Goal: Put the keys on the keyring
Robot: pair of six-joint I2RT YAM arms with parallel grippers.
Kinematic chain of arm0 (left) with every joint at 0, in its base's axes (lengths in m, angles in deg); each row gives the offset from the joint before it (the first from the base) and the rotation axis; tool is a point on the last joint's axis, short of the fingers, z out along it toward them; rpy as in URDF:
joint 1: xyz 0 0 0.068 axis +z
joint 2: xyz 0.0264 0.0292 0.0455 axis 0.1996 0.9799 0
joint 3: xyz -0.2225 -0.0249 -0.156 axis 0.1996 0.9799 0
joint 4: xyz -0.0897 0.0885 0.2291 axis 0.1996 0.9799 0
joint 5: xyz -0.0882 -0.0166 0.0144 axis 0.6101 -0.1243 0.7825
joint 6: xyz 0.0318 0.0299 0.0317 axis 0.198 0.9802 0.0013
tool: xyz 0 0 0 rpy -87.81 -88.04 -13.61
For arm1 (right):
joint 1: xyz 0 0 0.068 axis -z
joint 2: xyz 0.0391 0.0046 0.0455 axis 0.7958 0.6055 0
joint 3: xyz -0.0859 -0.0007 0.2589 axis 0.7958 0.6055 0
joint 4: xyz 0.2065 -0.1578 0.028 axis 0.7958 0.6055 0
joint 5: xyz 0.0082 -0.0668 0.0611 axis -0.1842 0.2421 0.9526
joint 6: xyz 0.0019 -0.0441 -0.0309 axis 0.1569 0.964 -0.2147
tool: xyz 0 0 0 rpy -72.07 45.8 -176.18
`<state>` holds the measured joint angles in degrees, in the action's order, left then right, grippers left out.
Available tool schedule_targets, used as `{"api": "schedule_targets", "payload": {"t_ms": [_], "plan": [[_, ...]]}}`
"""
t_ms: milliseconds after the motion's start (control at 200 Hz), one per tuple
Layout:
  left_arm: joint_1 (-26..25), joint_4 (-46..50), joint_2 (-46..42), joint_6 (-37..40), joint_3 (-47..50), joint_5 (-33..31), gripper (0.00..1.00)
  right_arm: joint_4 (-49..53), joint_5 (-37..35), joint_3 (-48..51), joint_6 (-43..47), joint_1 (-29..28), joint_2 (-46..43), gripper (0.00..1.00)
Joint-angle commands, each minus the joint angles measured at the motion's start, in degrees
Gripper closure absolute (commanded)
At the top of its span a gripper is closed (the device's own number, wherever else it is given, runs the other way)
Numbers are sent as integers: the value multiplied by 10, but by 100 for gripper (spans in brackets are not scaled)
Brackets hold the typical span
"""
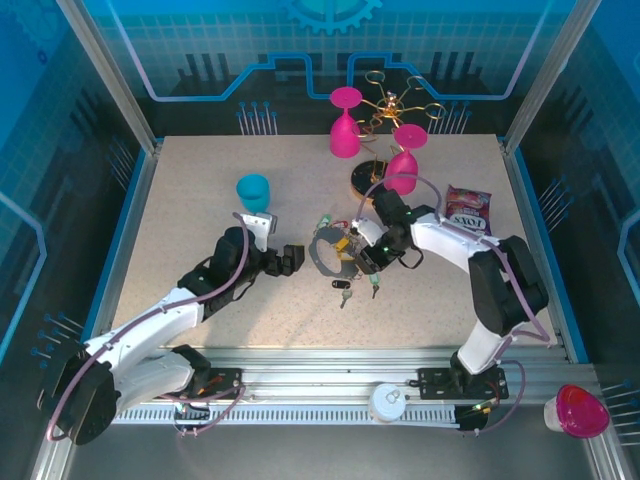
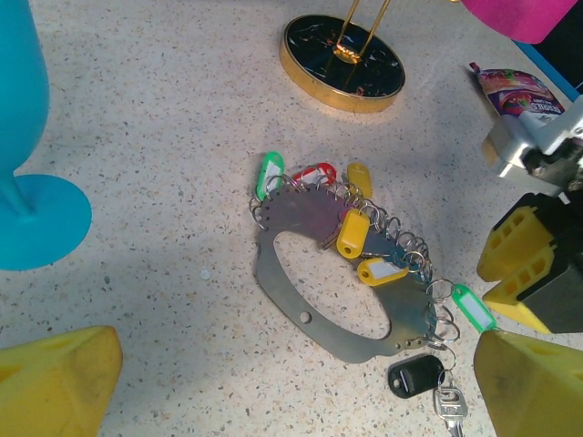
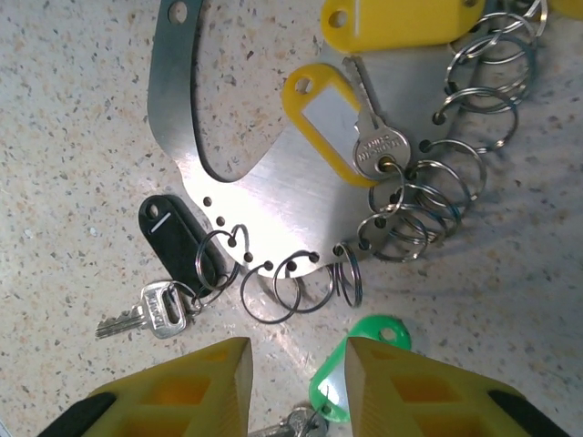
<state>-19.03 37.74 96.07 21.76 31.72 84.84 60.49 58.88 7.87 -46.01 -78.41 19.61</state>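
Observation:
The keyring (image 2: 305, 314) is a flat grey metal ring lying on the table, with many small split rings along its edge; it also shows in the top view (image 1: 322, 262) and the right wrist view (image 3: 264, 196). Yellow-tagged keys (image 2: 353, 234) rest on it, and green (image 2: 270, 173) and red tags (image 2: 314, 171) lie at its far rim. A black-tagged key (image 3: 173, 232) hangs off one split ring. My right gripper (image 3: 298, 364) is low at the ring's edge, fingers a little apart, with a green-tagged key (image 3: 332, 387) on the table below them. My left gripper (image 2: 291, 401) stands wide open, near the ring.
A blue goblet (image 1: 254, 192) stands left of the ring. Behind it are two pink goblets (image 1: 345, 125) and a gold stand with a dark round base (image 1: 368, 180). A snack packet (image 1: 466, 210) lies at the right.

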Motion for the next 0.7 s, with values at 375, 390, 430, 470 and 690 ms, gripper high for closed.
{"api": "schedule_targets", "payload": {"t_ms": [375, 390, 430, 470, 690], "plan": [[-4, -3, 4, -10, -14, 10, 1, 31, -26, -59, 5, -15, 76, 72], [-3, -2, 4, -10, -14, 9, 1, 32, -26, -60, 5, -15, 76, 72], [-3, -2, 4, -9, -14, 9, 1, 32, -28, -60, 4, -15, 77, 72], [-4, -2, 5, -9, -13, 9, 1, 32, -32, -59, 3, -15, 77, 72], [-5, -2, 9, -7, -12, 8, 1, 35, -42, -60, 1, -16, 83, 70]]}}
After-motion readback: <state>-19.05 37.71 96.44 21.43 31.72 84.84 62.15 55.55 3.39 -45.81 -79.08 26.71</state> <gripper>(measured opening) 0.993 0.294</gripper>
